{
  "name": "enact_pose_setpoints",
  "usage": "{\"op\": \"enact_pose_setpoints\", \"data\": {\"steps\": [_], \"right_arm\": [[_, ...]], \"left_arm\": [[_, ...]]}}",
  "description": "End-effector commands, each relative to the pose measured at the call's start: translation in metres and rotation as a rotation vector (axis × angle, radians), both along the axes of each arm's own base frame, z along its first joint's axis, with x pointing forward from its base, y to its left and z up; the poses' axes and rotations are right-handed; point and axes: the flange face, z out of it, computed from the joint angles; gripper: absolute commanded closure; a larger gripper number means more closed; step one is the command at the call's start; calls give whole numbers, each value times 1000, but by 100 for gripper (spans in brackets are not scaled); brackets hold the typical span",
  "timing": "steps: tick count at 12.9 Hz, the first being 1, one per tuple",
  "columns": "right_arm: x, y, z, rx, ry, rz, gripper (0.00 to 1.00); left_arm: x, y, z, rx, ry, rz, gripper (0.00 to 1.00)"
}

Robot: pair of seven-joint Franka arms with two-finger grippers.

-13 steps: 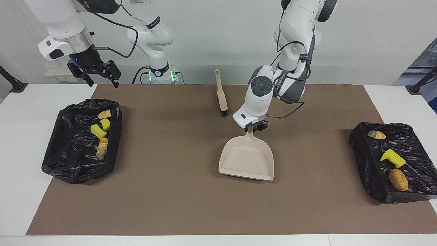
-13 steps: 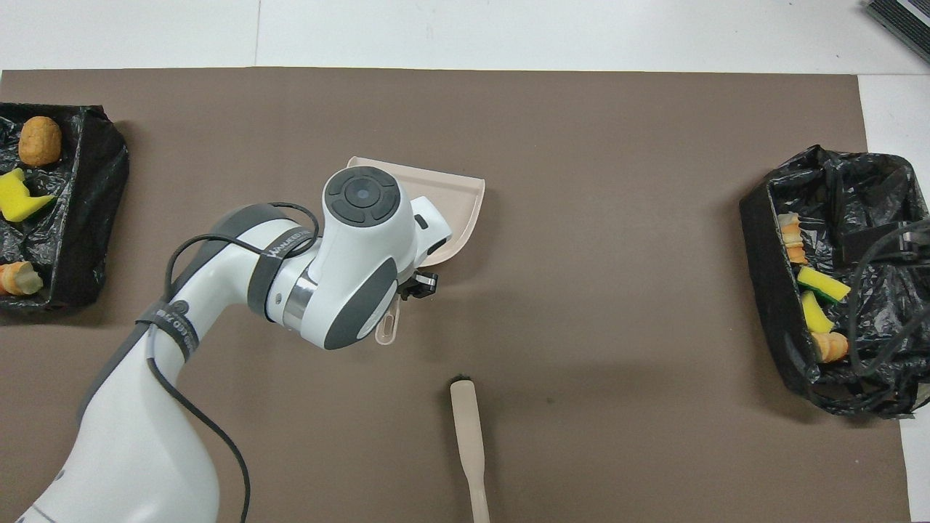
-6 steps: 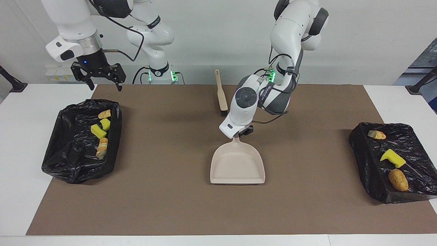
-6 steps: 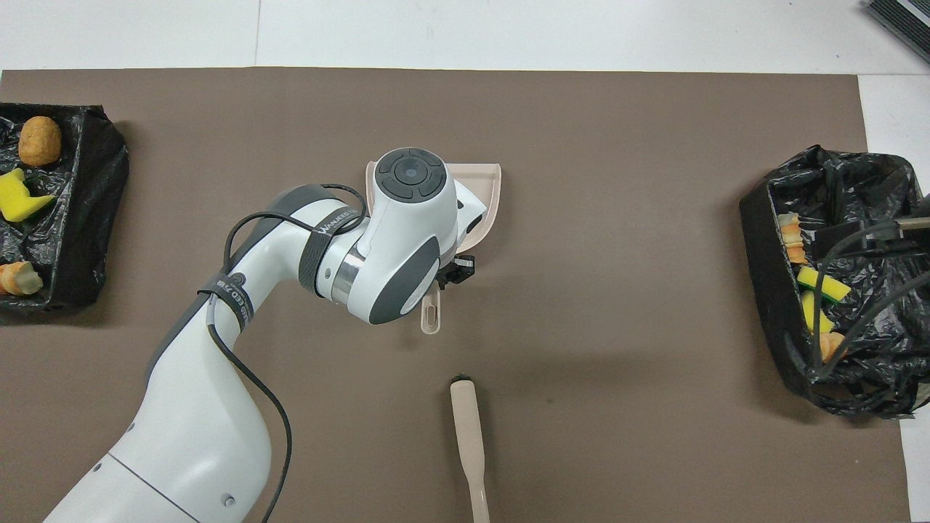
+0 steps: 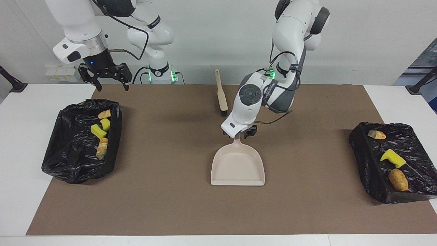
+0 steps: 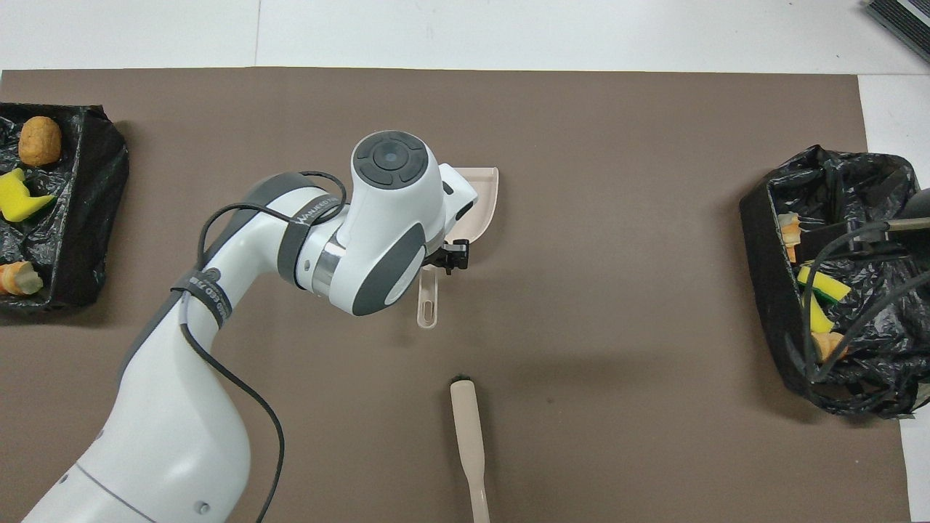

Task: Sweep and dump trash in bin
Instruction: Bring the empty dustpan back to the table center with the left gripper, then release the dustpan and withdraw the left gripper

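The beige dustpan (image 5: 238, 167) lies flat on the brown mat (image 5: 170, 205) near the table's middle, its handle (image 6: 428, 301) pointing toward the robots. My left gripper (image 5: 239, 134) hangs just over that handle, open, with one black finger (image 6: 454, 256) standing off beside it. The trash sits in two black-lined bins: several pieces (image 5: 99, 131) in the bin (image 5: 68, 150) at the right arm's end, three pieces (image 5: 392, 158) in the bin (image 5: 368, 160) at the left arm's end. My right gripper (image 5: 105, 82) hangs open and empty in the air beside the first bin.
A beige brush (image 5: 221, 94) lies on the mat between the dustpan and the robots, bristles toward the dustpan. The right arm's cables (image 6: 864, 240) hang over the bin at its end in the overhead view. Bare white table borders the mat.
The left arm carried the dustpan toward the right arm's end, squared it up and laid it flat; its fingers have since come apart. The right gripper drifted toward the table's middle.
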Motion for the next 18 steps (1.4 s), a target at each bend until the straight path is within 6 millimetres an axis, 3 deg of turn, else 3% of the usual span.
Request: {"op": "enact_pose_setpoints", "data": {"steps": [1,3,5,9,11,13,15,18], "right_arm": [[-6,-5,2,16,4,-35,0],[-5,-4,3,25,0,-34,0],[-5,-3,3,25,0,-32,0],[-5,-3,3,25,0,-32,0],[-5,-3,3,25,0,-32,0],[-5,-3,3,25,0,-32,0],[-5,-3,3,25,1,-32,0],[-5,-3,3,25,0,-32,0]], "left_arm": [[11,67,46,-11,-23,35,0],[29,118,75,-25,-68,21,0],[42,191,117,-35,-121,1,0],[19,284,204,17,-165,-71,0],[-3,306,244,25,-197,-88,0],[-26,316,268,30,-184,-85,0],[-38,311,275,33,-166,-95,0],[-37,308,276,31,-179,-99,0]]}}
